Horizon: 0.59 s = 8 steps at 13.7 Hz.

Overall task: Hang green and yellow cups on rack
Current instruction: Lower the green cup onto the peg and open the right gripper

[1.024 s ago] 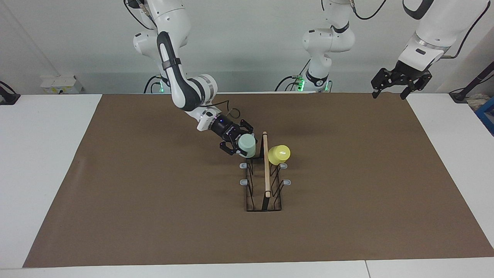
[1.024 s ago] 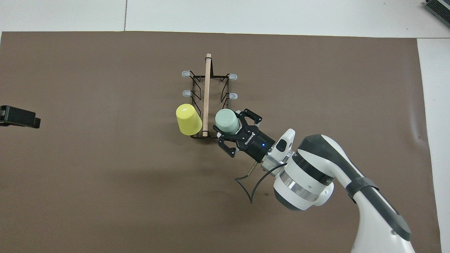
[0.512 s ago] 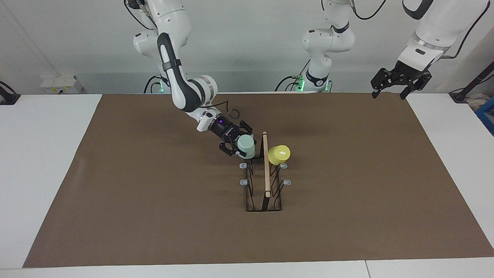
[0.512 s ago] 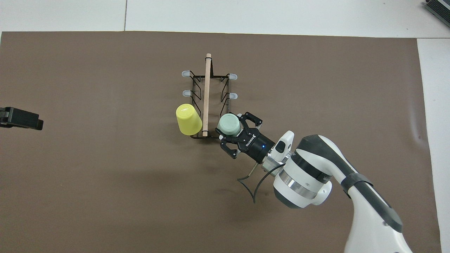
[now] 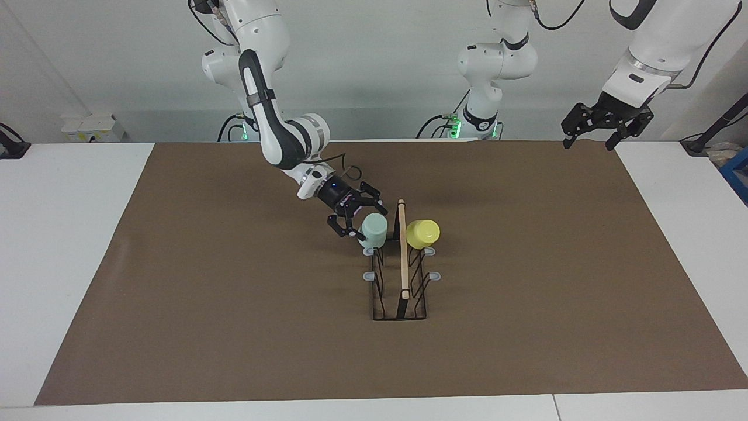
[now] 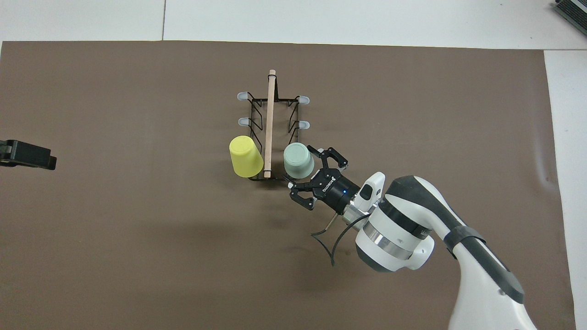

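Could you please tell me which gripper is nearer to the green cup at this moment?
The right gripper: it is open right beside the green cup on the rack. The left gripper waits high above the mat's left side.

The worktop (image 5: 70,245) is smooth and white with a faint sheen, and a matt brown mat (image 5: 234,327) that looks like paper or thin cloth covers most of it, showing a few light creases. The rack (image 5: 399,292) is thin black wire with a dull finish, its prongs capped in pale grey tips that look like soft plastic; its rod handle (image 5: 402,248) is light, bare wood. The green cup (image 5: 374,229) and the yellow cup (image 5: 423,233) look like smooth plastic with a slight gloss. The right end effector (image 5: 357,217) is matt black, on an arm of glossy white shell.
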Tool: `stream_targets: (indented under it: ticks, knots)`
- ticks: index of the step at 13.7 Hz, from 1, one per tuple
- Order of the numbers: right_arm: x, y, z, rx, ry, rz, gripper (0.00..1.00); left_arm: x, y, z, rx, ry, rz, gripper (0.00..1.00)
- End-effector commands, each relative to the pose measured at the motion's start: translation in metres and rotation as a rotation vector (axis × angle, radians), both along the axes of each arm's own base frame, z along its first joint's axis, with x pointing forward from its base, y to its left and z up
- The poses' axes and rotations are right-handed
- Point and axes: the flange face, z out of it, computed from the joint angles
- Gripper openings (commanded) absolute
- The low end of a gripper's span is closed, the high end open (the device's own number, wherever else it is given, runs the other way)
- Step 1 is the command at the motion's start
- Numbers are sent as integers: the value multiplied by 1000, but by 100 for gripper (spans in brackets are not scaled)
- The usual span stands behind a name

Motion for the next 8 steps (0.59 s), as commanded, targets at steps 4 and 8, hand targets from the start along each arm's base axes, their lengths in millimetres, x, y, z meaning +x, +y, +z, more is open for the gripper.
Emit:
stream_targets:
  ticks: [4,8]
  knots:
    - [-2,17,49,-43,62,-95,100,-3,0,-1,-9,10,-7,100]
    - [-14,21,89,-59,122,-146,100,-3,0,-1,-9,10,-7,100]
